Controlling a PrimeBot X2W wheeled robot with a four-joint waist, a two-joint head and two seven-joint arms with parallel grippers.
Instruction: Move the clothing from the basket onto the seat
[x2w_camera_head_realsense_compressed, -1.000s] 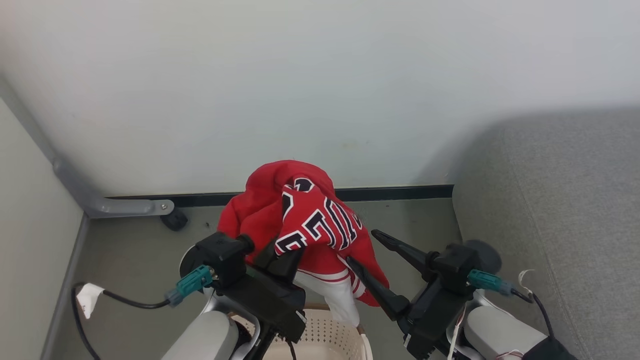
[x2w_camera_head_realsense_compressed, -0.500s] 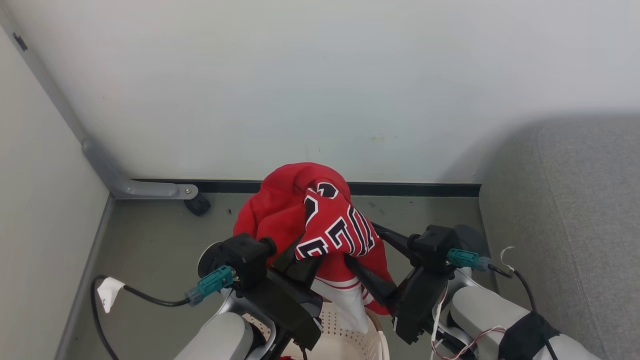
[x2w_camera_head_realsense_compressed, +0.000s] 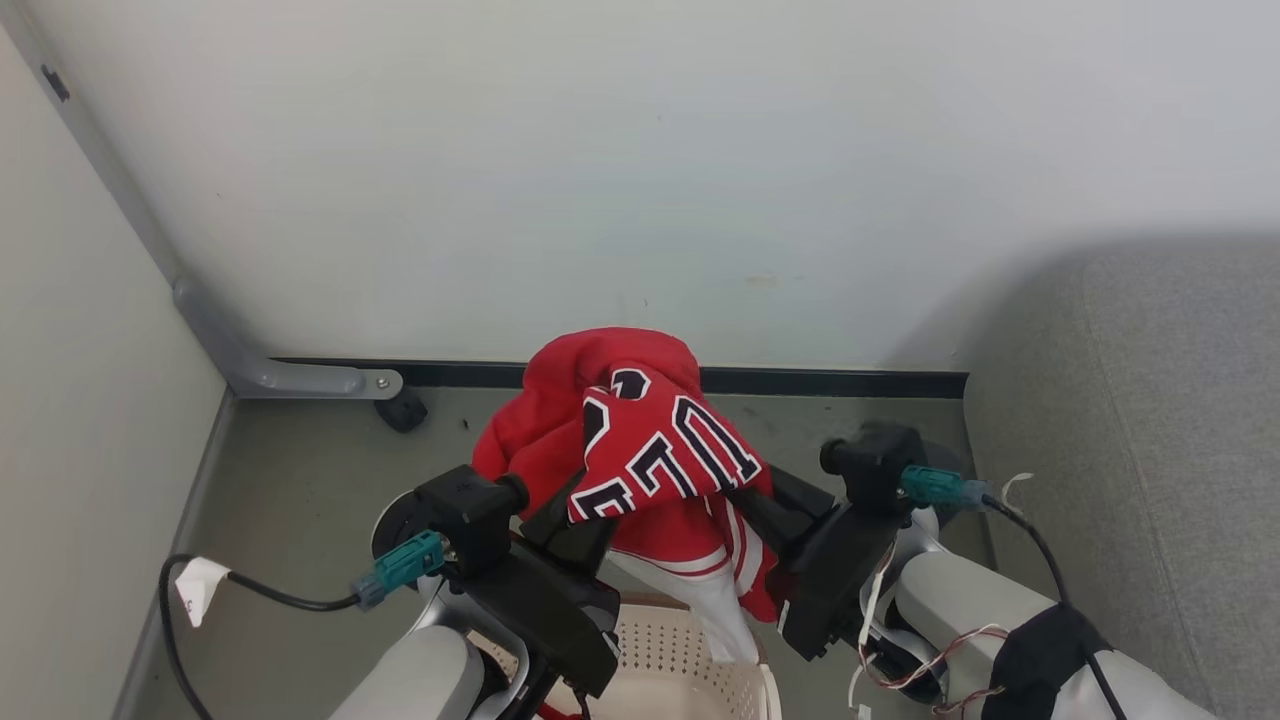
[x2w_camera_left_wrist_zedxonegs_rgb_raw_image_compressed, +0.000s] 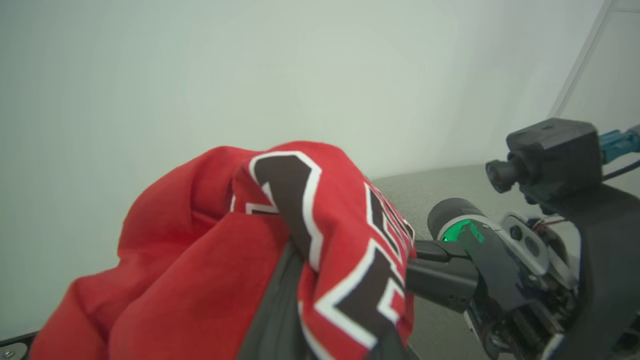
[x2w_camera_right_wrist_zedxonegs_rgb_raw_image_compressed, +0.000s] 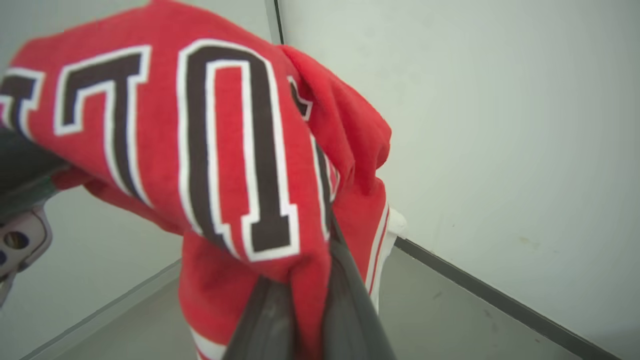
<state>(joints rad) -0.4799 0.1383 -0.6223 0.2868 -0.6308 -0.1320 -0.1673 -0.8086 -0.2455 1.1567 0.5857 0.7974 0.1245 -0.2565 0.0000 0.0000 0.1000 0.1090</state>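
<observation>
The clothing (x2w_camera_head_realsense_compressed: 640, 450), a red garment with black-and-white block lettering and white trim, hangs bunched in the air between my two grippers. My left gripper (x2w_camera_head_realsense_compressed: 578, 500) is shut on its left side, the fingers buried under the cloth (x2w_camera_left_wrist_zedxonegs_rgb_raw_image_compressed: 210, 260). On the right side, my right gripper (x2w_camera_head_realsense_compressed: 752, 497) is shut on the fabric, and its two fingers (x2w_camera_right_wrist_zedxonegs_rgb_raw_image_compressed: 345, 300) pinch a red fold (x2w_camera_right_wrist_zedxonegs_rgb_raw_image_compressed: 210, 150). The cream perforated basket (x2w_camera_head_realsense_compressed: 690, 665) sits below the garment at the bottom edge. The grey seat (x2w_camera_head_realsense_compressed: 1150, 420) fills the right side.
A pale wall with a black skirting strip (x2w_camera_head_realsense_compressed: 830, 382) stands close behind the garment. A grey bracket with a small black caster (x2w_camera_head_realsense_compressed: 400, 410) is at the left corner. A black cable with a white tag (x2w_camera_head_realsense_compressed: 195, 590) hangs from my left gripper's camera above the grey floor (x2w_camera_head_realsense_compressed: 300, 500).
My right gripper has swung left onto the garment and shut on it; one second ago it stood open beside the cloth. The left gripper keeps its hold. The camera shifted slightly.
</observation>
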